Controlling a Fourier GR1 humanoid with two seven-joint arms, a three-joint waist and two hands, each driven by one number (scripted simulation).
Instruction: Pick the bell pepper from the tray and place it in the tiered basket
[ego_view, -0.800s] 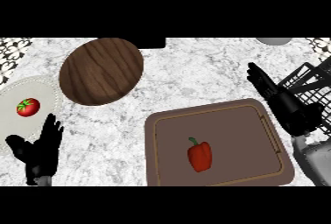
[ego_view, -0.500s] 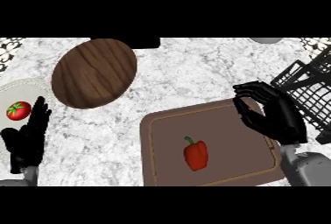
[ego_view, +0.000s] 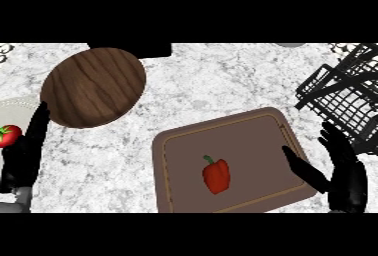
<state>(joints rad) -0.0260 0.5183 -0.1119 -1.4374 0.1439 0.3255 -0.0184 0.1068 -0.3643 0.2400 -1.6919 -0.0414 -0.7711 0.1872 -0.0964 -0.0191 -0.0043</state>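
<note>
Right hand (ego_view: 345, 175) lowered beside tray (ego_view: 173, 165); glossy red bell pepper (ego_view: 216, 175) untouched.

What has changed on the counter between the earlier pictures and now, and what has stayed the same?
The right hand has come down from beside the tiered basket to the tray's right edge, fingers straight, holding nothing. Nothing was taken hold of or let go. The bell pepper lies as before in the tray. The left hand stays resting at the left edge, near the tomato.
</note>
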